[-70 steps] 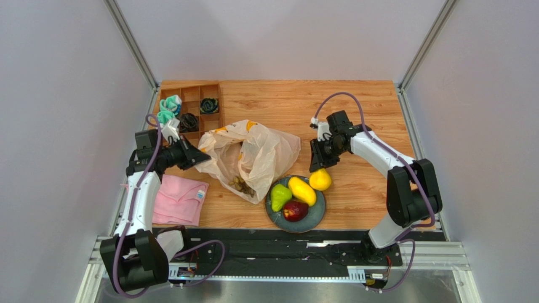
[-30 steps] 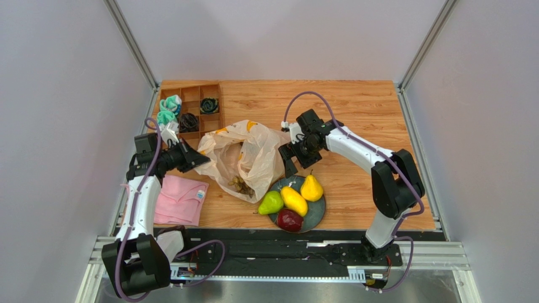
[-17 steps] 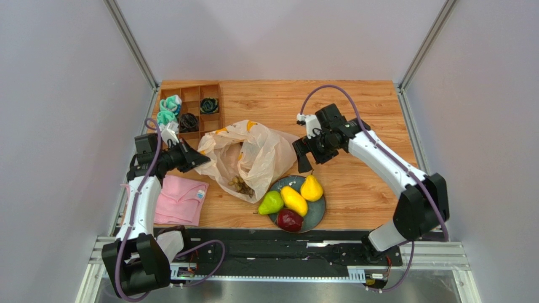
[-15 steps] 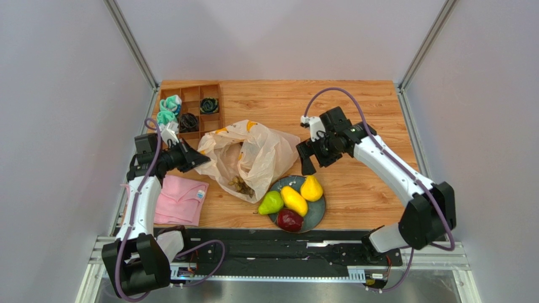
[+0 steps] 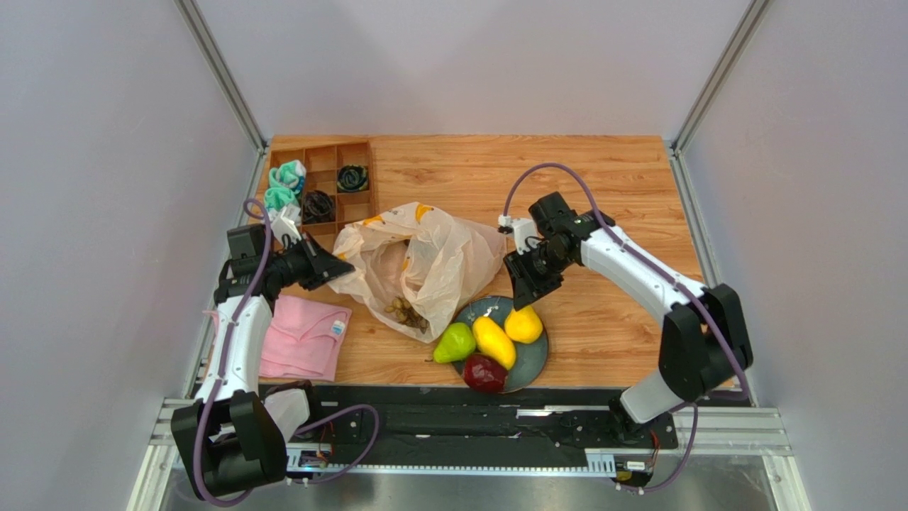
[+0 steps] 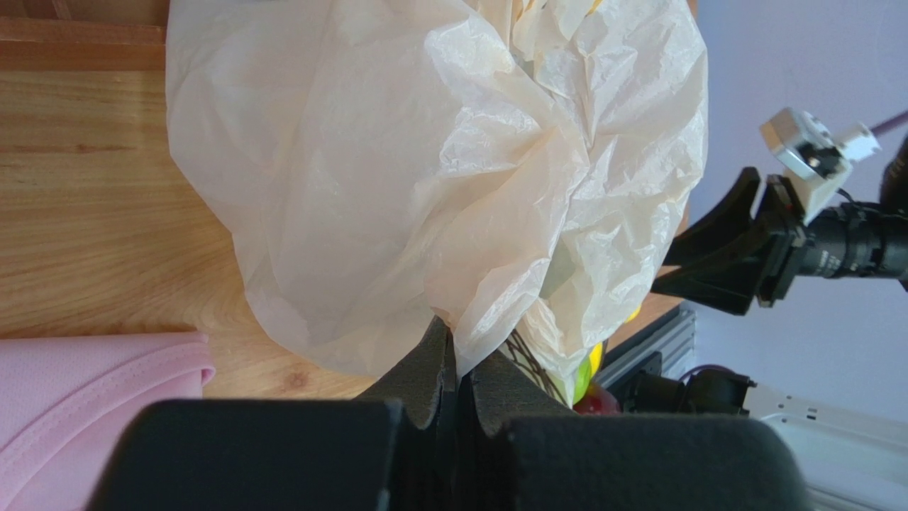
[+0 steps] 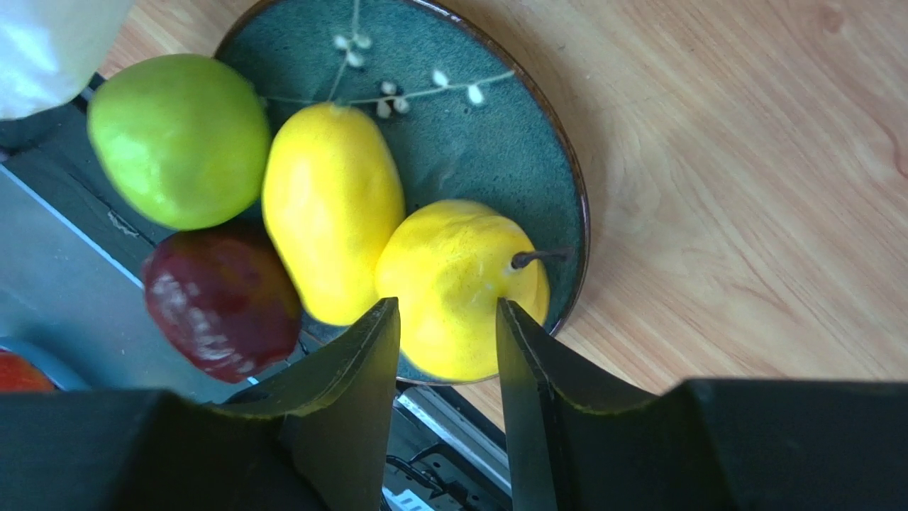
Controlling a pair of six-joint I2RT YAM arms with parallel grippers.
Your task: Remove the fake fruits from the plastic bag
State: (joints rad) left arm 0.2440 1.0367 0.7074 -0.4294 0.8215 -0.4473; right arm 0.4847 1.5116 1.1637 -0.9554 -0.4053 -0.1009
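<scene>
We see the left gripper (image 6: 456, 343) pinching the thin, crinkly plastic bag (image 6: 426, 160) beside the round plate (image 7: 512, 138). Over the plate, the right gripper (image 7: 448, 325) hangs apart and empty above smooth, shiny fake fruits (image 7: 330, 224).

A pink cloth (image 5: 304, 335) lies near-left on the table (image 5: 597, 181), a tray (image 5: 320, 162) of rolled socks (image 5: 286, 176) far-left, a teal plate (image 5: 530, 357) mid-front.

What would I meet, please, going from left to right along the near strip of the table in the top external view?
Pink cloth → green pear → yellow mango → stemmed yellow fruit.
</scene>
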